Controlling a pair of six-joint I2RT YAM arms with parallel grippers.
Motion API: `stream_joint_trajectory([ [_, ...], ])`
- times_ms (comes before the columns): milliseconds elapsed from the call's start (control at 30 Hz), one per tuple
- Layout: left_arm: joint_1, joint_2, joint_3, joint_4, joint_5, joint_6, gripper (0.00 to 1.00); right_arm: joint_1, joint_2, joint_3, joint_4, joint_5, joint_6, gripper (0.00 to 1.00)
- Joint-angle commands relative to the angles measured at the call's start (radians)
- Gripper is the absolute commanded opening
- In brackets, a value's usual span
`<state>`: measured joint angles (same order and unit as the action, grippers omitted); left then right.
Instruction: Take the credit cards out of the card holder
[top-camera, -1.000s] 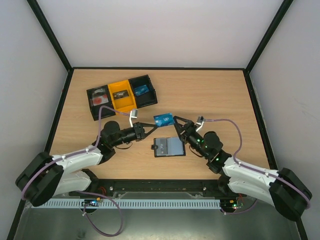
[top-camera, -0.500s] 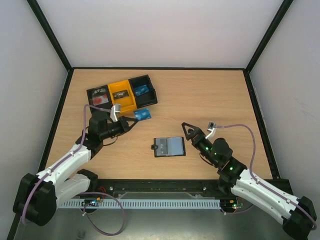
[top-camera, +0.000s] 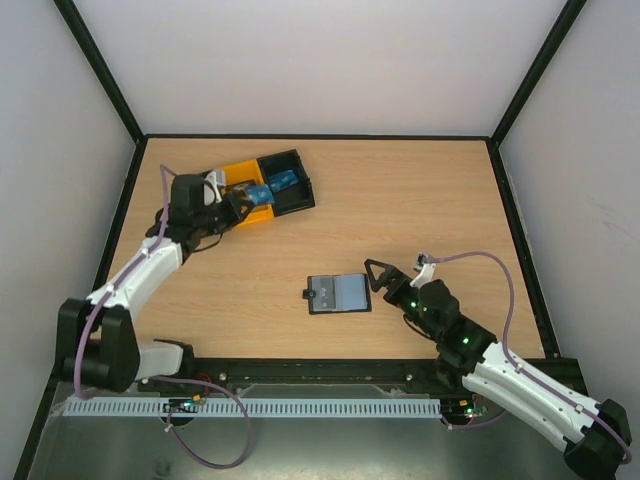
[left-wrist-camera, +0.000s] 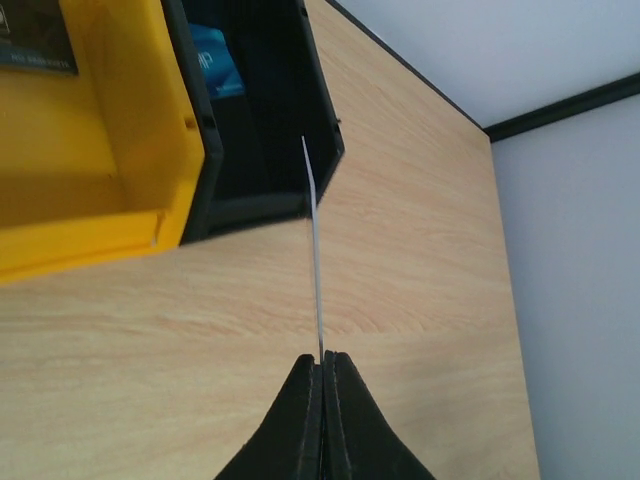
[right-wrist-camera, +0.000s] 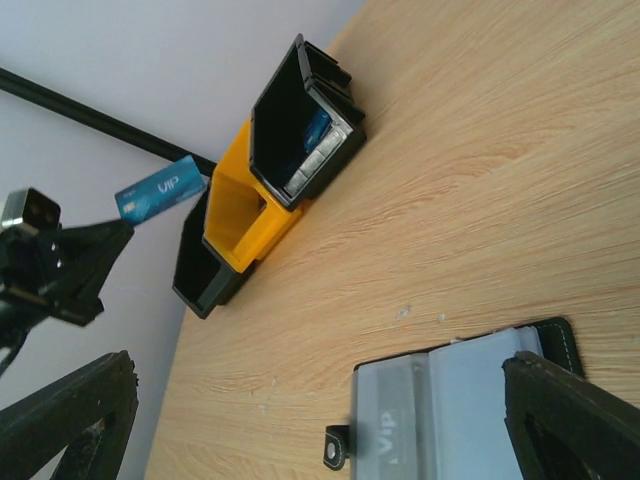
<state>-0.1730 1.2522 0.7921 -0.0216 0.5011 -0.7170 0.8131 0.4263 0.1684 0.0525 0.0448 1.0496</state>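
Note:
The card holder lies open on the table, a black wallet with grey-blue panels; the right wrist view shows it with its tab and a "VIP" print on one panel. My left gripper is shut on a light blue credit card and holds it over the tray. In the left wrist view that card is edge-on, gripped at my left gripper. My right gripper is open and empty just right of the wallet, its fingers apart.
The black-and-yellow tray stands at the back left. Its right black compartment holds another blue card, also seen in the left wrist view. The yellow compartment holds a dark item. The black frame rail runs along the table edges.
My left gripper has carried the blue card from the table's middle back and left to the tray. My right gripper has drawn back toward the near right, open.

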Motion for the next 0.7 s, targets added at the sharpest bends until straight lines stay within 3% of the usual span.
stream_joint_trajectory([
  [0, 0.011, 0.127, 0.130, -0.053, -0.056, 0.049, 0.03, 0.006, -0.005, -0.015, -0.026, 0.005, -0.024, 0.98],
  [167, 0.015, 0.279, 0.307, -0.085, -0.099, 0.026, 0.03, 0.006, 0.008, -0.003, -0.032, 0.006, -0.056, 0.98],
  [667, 0.014, 0.601, 0.546, -0.100, -0.173, -0.020, 0.03, 0.006, 0.088, -0.001, -0.016, 0.010, -0.103, 0.98],
])
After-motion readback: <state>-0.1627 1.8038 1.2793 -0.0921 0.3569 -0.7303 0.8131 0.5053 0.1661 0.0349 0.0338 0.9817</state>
